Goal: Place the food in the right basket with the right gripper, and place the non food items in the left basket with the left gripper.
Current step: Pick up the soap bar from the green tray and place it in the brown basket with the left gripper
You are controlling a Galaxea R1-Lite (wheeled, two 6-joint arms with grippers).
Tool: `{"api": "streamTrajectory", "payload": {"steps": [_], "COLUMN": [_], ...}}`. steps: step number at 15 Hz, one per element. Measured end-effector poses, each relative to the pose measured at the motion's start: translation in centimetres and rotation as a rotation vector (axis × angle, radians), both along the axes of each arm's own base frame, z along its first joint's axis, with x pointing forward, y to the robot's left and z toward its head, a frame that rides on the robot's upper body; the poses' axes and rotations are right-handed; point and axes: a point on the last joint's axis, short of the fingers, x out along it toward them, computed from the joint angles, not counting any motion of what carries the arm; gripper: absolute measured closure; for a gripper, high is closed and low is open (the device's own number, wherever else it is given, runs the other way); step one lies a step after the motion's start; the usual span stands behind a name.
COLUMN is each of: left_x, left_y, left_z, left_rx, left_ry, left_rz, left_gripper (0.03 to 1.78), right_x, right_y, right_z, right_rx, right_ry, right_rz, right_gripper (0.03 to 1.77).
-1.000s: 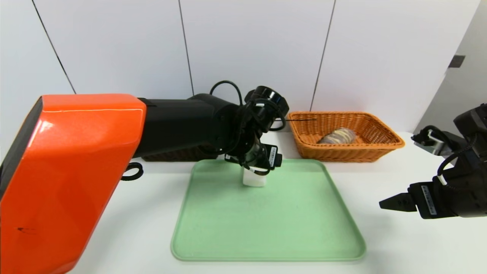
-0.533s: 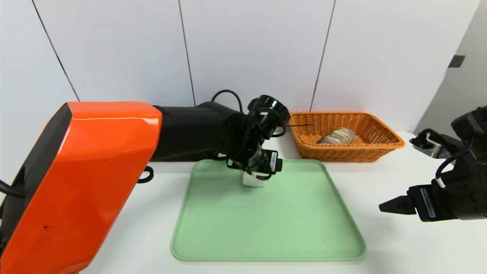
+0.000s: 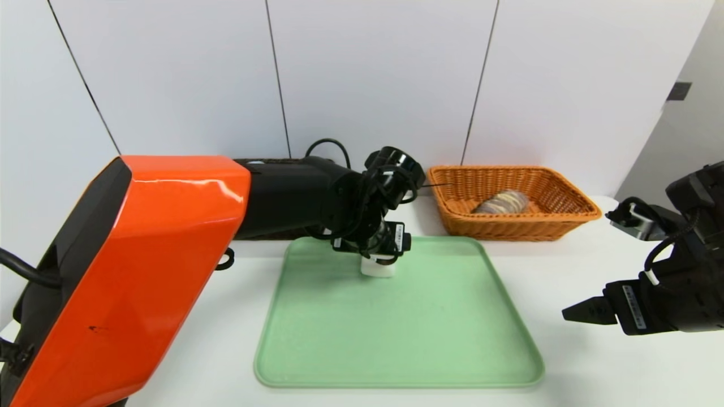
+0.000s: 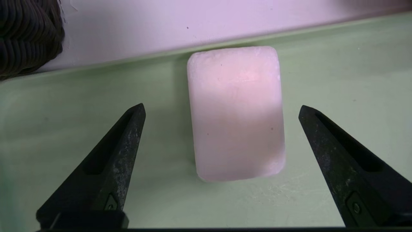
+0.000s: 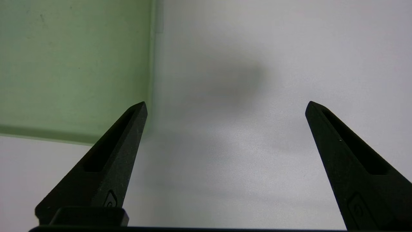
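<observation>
- Nearest us, our right gripper [image 3: 571,312] hangs spread and empty over the table [image 3: 594,362], beside the green tray [image 3: 396,339].
- Our left gripper [image 4: 222,108], fingers spread, straddles the soap bar [image 4: 236,112] near the tray's far rim; closing off-centre could skid the bar away.
- Farther back, the loaf [image 3: 502,202] already lies in the orange basket [image 3: 565,217]; the dark basket [image 4: 29,35] awaits the soap.

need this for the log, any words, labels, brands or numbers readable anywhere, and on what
No text can be read anywhere.
White sticker on the left gripper body, above the soap bar: print too small to read.
White sticker on the right gripper body: print too small to read.
Small embossed marks on the gripper fingers in both wrist views: a symbol, not readable text.
Soap bar, green tray, orange basket: no markings visible.
</observation>
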Motion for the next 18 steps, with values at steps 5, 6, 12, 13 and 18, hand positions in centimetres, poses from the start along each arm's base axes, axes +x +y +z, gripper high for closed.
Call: {"api": "streamTrajectory", "payload": {"steps": [5, 6, 12, 13, 18], "left_x": [0.3, 0.3, 0.5, 0.6, 0.7], "left_y": [-0.3, -0.4, -0.5, -0.6, -0.6], "left_z": [-0.5, -0.6, -1.4, -1.6, -2.1], "left_rx": [-0.006, -0.004, 0.008, 0.010, 0.017], "left_ry": [-0.008, -0.005, 0.007, 0.008, 0.015], "left_rz": [0.000, -0.002, -0.001, 0.000, 0.001], "left_gripper": [0.12, 0.12, 0.12, 0.12, 0.12], "right_x": [-0.1, 0.0, 0.0, 0.0, -0.1], "right_y": [0.0, 0.0, -0.2, -0.2, -0.2], "right_z": [-0.2, -0.2, -0.2, -0.2, -0.3], "right_rx": [-0.001, -0.001, -0.001, -0.002, -0.004], "right_ry": [0.005, 0.004, 0.004, 0.006, 0.008], "right_rz": [-0.001, -0.001, -0.007, -0.009, -0.009], "right_gripper": [0.10, 0.10, 0.10, 0.10, 0.10]}}
